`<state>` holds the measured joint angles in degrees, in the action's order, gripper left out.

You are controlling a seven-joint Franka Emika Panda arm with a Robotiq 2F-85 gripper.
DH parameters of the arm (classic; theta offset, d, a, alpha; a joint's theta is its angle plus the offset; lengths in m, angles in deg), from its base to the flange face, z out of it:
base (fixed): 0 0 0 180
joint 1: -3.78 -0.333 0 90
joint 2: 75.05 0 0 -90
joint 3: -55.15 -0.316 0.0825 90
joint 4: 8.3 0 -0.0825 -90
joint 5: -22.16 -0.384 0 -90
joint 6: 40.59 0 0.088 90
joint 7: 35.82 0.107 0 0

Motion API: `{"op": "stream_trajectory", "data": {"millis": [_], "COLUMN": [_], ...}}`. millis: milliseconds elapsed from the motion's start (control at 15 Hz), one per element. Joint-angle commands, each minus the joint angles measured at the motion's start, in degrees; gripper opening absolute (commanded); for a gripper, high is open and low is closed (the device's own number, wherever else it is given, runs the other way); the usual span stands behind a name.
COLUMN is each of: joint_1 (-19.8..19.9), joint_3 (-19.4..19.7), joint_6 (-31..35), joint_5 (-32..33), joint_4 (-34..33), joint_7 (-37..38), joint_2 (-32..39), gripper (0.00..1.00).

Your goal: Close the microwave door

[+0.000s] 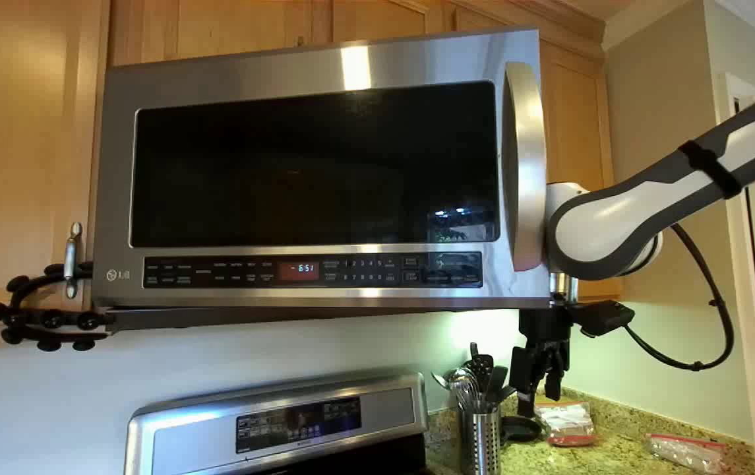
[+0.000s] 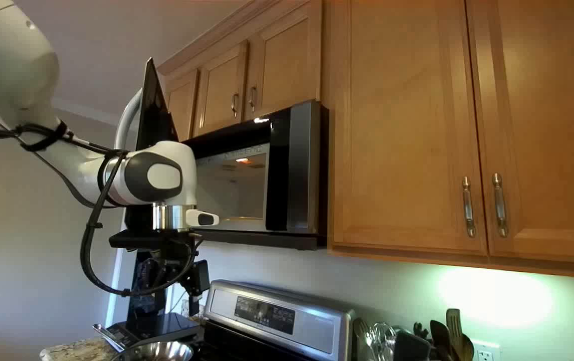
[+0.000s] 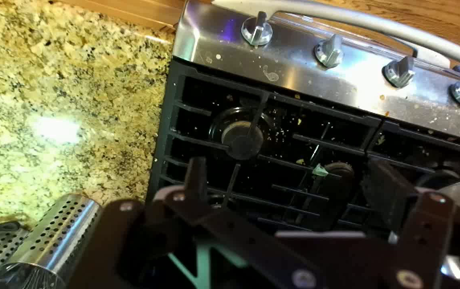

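The microwave door (image 1: 314, 165) stands open, its steel front and dark window facing the camera in an exterior view. In an exterior view the open door (image 2: 155, 108) shows edge-on behind the arm, its steel handle (image 2: 127, 118) at the far side. The handle (image 1: 529, 165) is at the door's right edge. The microwave (image 2: 304, 170) shows its open cavity, partly hidden by the arm. My wrist is beside the door's handle edge, on the cavity side; I cannot tell whether it touches. My gripper (image 1: 539, 389) points down below the door's bottom edge. In the wrist view the gripper (image 3: 292, 180) is open and empty.
A steel stove panel (image 2: 276, 313) is under the microwave. Burner grates (image 3: 322, 140) and knobs lie below my gripper. A perforated utensil holder (image 1: 484, 442) and a plastic bag (image 1: 565, 425) are on the counter. Wooden cabinets (image 2: 407, 125) flank the microwave. A metal bowl (image 2: 159, 351) is low.
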<state>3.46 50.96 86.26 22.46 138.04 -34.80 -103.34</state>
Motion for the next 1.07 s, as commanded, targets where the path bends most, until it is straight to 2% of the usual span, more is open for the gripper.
{"op": "stream_trajectory", "data": {"millis": [0, 1000], "joint_1": [-0.63, -0.47], "joint_3": [0.58, 0.22], "joint_6": [-0.16, -1.19], "joint_5": [0.37, 0.85], "joint_4": [-0.1, 0.1], "joint_7": [0.29, 0.88], "joint_2": [0.02, -1.22], "gripper": [1.0, 1.0]}}
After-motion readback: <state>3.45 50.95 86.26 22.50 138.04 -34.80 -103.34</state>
